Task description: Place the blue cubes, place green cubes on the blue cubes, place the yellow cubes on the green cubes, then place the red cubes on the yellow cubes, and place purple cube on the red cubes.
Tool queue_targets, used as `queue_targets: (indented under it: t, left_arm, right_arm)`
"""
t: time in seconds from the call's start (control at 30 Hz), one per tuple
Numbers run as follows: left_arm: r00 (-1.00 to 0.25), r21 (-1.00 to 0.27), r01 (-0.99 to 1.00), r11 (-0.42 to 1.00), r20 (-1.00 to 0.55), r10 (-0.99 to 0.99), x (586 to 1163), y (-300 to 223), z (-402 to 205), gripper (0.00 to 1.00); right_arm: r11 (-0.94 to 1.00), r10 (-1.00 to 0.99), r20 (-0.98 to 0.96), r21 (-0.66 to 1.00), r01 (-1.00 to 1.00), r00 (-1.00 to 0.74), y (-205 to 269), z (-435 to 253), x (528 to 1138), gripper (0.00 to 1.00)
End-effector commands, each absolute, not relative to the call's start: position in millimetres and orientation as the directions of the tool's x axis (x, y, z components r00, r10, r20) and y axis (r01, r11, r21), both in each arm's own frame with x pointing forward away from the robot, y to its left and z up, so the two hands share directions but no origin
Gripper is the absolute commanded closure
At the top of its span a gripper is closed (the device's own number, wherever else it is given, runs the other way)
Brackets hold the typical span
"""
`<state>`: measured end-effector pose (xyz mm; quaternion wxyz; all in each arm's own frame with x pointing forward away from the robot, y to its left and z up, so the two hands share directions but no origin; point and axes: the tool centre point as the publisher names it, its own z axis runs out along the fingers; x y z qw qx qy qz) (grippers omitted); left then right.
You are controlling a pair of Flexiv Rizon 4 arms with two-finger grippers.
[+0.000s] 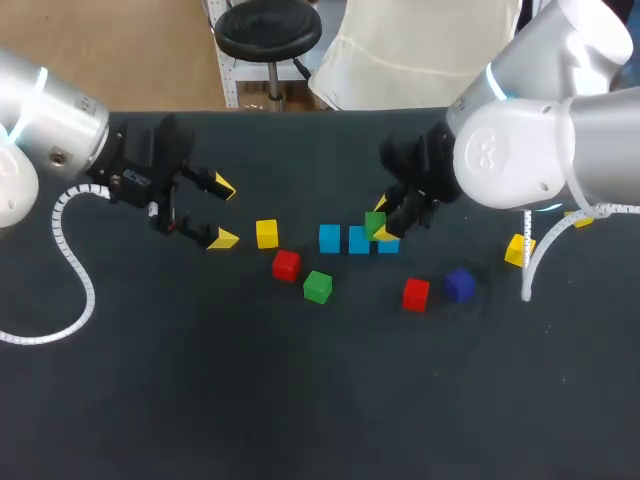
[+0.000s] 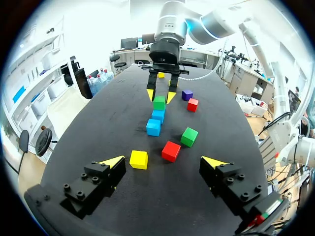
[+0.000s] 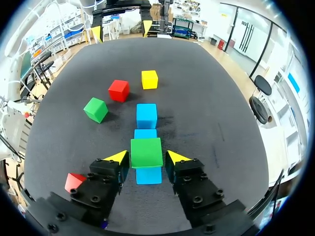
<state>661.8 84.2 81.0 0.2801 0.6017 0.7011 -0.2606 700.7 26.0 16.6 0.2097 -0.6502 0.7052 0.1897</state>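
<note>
At the left of the counter [image 1: 300, 400], the left gripper [image 1: 205, 212] has its fingers wide apart and holds nothing. To its right lie a yellow cube [image 1: 266, 233], a red cube [image 1: 286, 265] and a loose green cube [image 1: 318, 287]. Three blue cubes [image 1: 358, 240] form a row in the middle. The right gripper [image 1: 381, 220] is letting go of a second green cube [image 3: 146, 152] over the row's right half. Farther right lie another red cube [image 1: 416, 294] and a purple cube [image 1: 459, 284].

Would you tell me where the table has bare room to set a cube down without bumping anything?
Bare: the wide table stretch nearer the robot than the loose green cube and purple cube. Crowded: around the blue cubes, where the right gripper is letting go of the other green cube.
</note>
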Motion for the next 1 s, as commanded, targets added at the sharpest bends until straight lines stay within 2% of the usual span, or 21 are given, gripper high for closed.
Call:
queue_targets:
  t: [0.03, 0.07, 0.4, 1.0]
  left_arm:
    - [-0.116, -0.026, 0.99, 0.139, -0.708, 0.696, 661.6, 85.0, 80.3, 0.0]
    - [-0.116, -0.026, 0.99, 0.139, -0.708, 0.696, 661.6, 85.0, 80.3, 0.0]
    - [-0.116, -0.026, 0.99, 0.139, -0.708, 0.696, 661.6, 85.0, 80.3, 0.0]
    - [-0.116, -0.026, 0.99, 0.139, -0.708, 0.696, 661.6, 85.0, 80.3, 0.0]
  right_arm:
    - [0.081, -0.837, -0.543, -0.001, -0.997, -0.067, 26.0, 16.3, 702.2, 0.12]
    - [0.081, -0.837, -0.542, 0.0, -0.997, -0.068, 26.0, 16.4, 702.3, 0.0]
    - [0.121, -0.807, -0.584, -0.016, -0.993, -0.089, 6.0, 45.7, 707.1, 0.0]
    - [0.219, -0.719, -0.676, -0.002, -0.976, -0.16, -116.0, 89.3, 708.5, 0.0]
